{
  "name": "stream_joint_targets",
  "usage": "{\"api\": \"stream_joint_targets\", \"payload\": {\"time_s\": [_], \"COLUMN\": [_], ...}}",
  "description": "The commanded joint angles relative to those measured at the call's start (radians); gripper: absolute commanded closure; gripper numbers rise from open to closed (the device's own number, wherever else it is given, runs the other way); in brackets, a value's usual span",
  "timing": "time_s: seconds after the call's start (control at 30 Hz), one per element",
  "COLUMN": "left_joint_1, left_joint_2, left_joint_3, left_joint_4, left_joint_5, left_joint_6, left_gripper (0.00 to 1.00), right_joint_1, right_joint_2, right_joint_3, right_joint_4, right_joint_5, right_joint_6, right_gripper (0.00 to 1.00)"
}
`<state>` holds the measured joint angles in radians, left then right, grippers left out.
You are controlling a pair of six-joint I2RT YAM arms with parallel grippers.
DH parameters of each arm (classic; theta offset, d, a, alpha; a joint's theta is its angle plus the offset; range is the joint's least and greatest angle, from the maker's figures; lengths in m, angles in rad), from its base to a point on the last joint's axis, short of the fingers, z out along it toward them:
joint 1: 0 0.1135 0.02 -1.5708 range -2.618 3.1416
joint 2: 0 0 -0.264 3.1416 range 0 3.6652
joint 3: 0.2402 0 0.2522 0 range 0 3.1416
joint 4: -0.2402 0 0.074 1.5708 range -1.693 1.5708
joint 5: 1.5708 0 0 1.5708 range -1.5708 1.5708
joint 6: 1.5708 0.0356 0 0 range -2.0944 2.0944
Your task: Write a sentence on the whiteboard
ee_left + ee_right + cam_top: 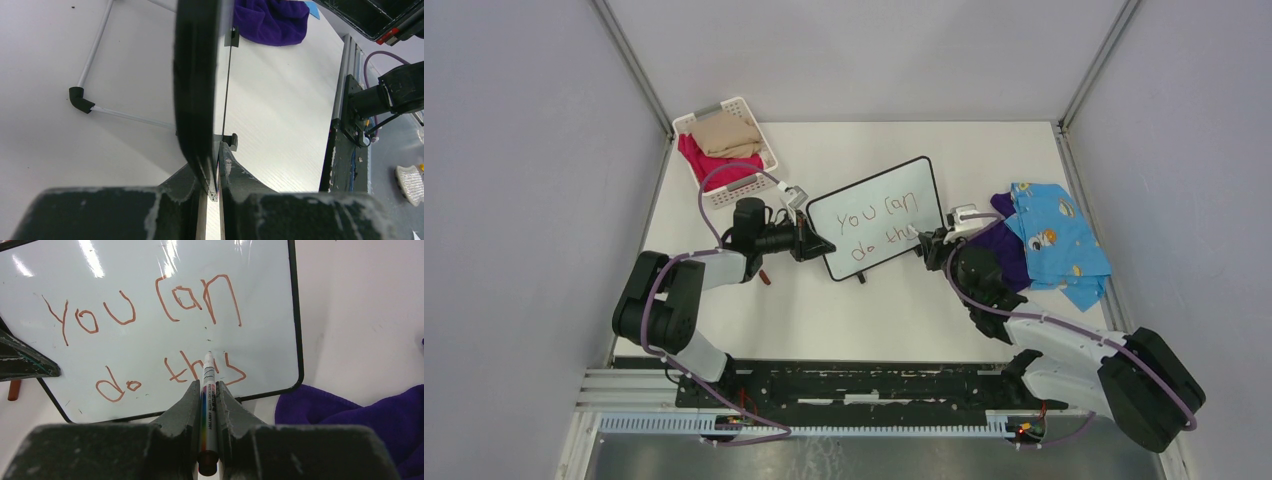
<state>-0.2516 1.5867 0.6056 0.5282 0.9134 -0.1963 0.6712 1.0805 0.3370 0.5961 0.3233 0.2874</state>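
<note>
- The white table (904,310) carries the whiteboard (879,215) at its middle, between the 2 arms, so that each can reach it.
- The whiteboard's long axis runs from near-left to far-right. Its written face is turned up and toward the near-right, where the right arm is. It reads "you can" over "do this" in red-brown strokes.
- The left gripper (809,243) has its fingers pinched narrow on the board's left short edge. The left wrist view shows the black frame edge-on between them. This grip probably steadies the board against the push of writing.
- The right gripper (206,386) is at the board's right end, fingers clamped on a marker (208,375).
- The marker's long axis lies along the gripper. Its tip points at the gap between "h" and "s", likely for the missing letter. Whether the tip touches the face, I cannot tell.
</note>
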Motion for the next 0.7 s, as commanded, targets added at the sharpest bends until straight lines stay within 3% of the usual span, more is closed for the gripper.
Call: {"api": "stream_joint_targets", "payload": {"time_s": [0.0, 0.67], "left_joint_1": [-0.017, -0.02], "left_joint_2": [0.033, 0.03], "left_joint_3": [-0.01, -0.009], "left_joint_4": [-0.097, -0.103], "left_joint_5": [-0.116, -0.119], "left_joint_6": [0.093, 0.099], "left_gripper": [0.98, 0.98], "right_joint_1": [-0.007, -0.031], "right_joint_2": [0.014, 0.079], "right_joint_3": [0.049, 0.041], "right_joint_4": [0.079, 0.106], "right_joint_5": [0.016, -0.016], "right_joint_6": [0.011, 0.032], "right_gripper": [1.0, 1.0]}}
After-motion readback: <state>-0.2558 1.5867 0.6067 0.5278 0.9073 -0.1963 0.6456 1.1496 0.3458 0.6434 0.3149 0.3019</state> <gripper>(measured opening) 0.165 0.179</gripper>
